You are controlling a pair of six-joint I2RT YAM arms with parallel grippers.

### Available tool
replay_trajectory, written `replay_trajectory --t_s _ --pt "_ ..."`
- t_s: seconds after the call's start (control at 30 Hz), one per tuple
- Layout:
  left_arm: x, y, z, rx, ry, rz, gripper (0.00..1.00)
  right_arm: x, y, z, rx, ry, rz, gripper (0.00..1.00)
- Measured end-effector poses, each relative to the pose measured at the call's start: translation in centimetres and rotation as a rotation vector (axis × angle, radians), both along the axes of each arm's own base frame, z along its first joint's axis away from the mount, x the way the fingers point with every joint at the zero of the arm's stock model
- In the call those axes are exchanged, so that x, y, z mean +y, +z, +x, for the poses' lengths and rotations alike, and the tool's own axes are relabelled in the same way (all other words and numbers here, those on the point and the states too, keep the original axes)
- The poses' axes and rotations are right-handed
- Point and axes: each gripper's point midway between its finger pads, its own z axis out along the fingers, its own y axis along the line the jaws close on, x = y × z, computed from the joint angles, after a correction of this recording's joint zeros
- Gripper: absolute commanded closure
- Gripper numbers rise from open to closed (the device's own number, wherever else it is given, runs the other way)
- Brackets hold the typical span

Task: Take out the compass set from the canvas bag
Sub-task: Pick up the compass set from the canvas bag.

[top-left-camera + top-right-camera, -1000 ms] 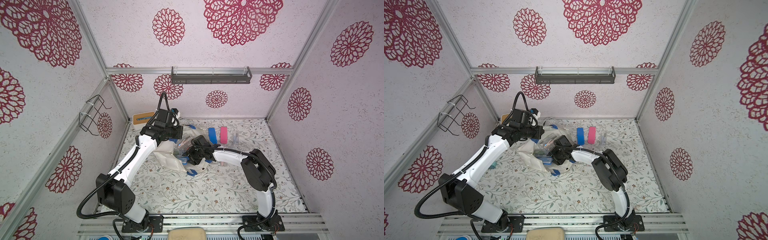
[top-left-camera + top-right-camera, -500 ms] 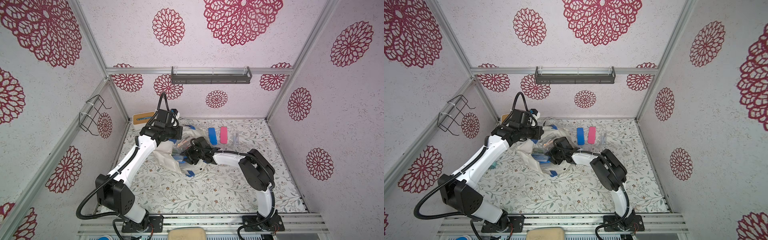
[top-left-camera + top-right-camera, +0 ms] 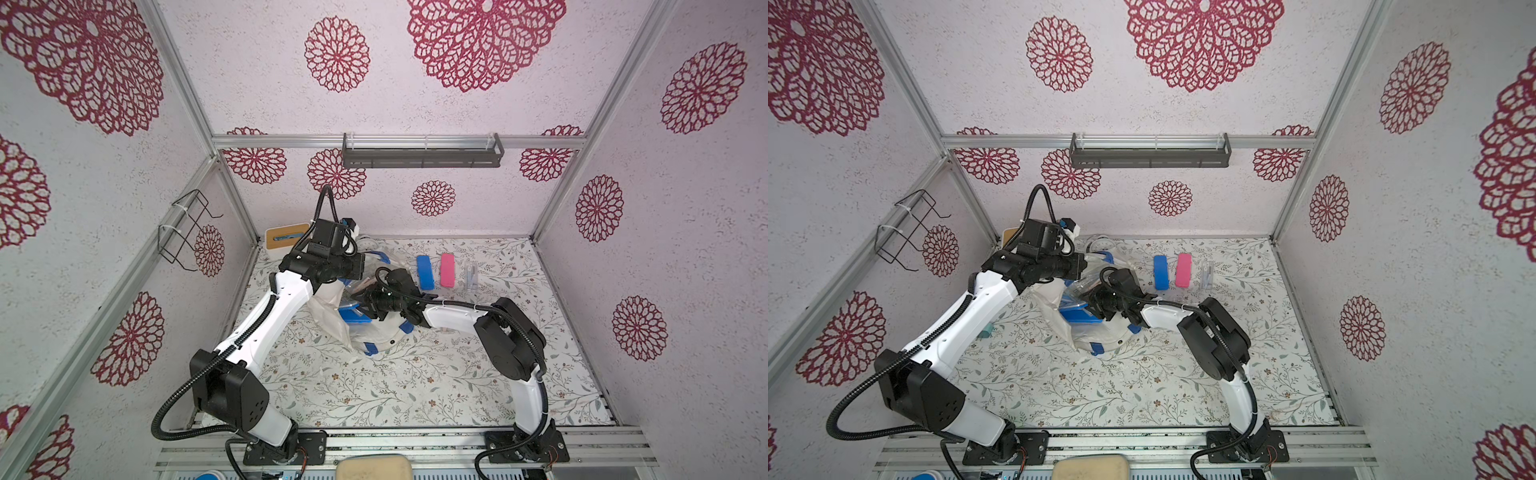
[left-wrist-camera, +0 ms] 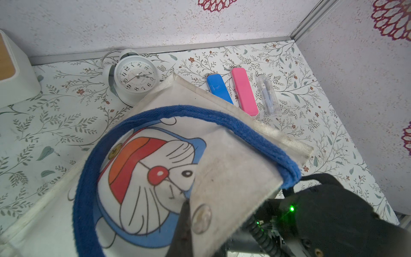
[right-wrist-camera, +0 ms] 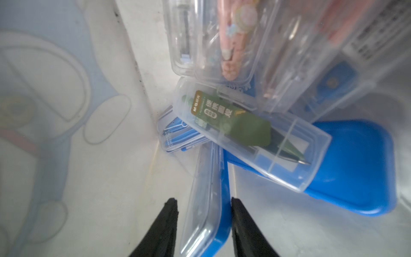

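My left gripper (image 3: 362,266) is pinched shut on the rim of the canvas bag (image 4: 182,98), which sits left of the table's (image 3: 415,374) middle, and lifts it so the mouth gapes. Reaching inside, my right gripper (image 5: 203,222) has its fingers apart astride the compass set (image 5: 206,195), a clear-lidded blue case, not yet clamped.

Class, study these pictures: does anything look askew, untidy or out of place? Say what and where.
The canvas bag looks odd: it lies slumped and crumpled on the table, not upright. Inside it, the clear cases are heaped crisscross, unlike the blue case and pink case lying side by side outside.
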Motion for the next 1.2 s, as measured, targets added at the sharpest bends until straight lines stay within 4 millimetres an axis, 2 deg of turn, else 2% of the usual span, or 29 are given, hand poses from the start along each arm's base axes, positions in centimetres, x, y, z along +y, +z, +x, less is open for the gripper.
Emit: replay_trajectory --t_s 0.13,0.23,0.53,0.77,0.97,1.2 --pt "0.0 0.0 -0.1 0.009 0.004 -0.003 1.00 0.2 -2.3 -0.3 0.054 0.010 -0.019 0.59" --pt "0.0 0.2 -0.1 0.020 0.009 -0.008 1.00 0.3 -3.2 -0.6 0.085 0.017 -0.020 0.59" --pt "0.0 -0.1 0.5 0.052 0.034 -0.027 1.00 0.8 -2.6 -0.6 0.103 0.020 0.022 0.78" --pt "1.5 0.1 1.4 0.067 0.084 -0.076 1.00 0.9 -1.8 -0.6 0.092 0.022 0.045 0.84" --pt "2.8 0.2 2.4 0.066 0.122 -0.106 1.00 -1.3 0.0 -0.9 0.083 0.016 0.016 0.86" --pt "2.8 0.2 2.7 0.066 0.119 -0.115 1.00 -4.7 6.1 -1.0 -0.030 0.053 0.010 0.86"
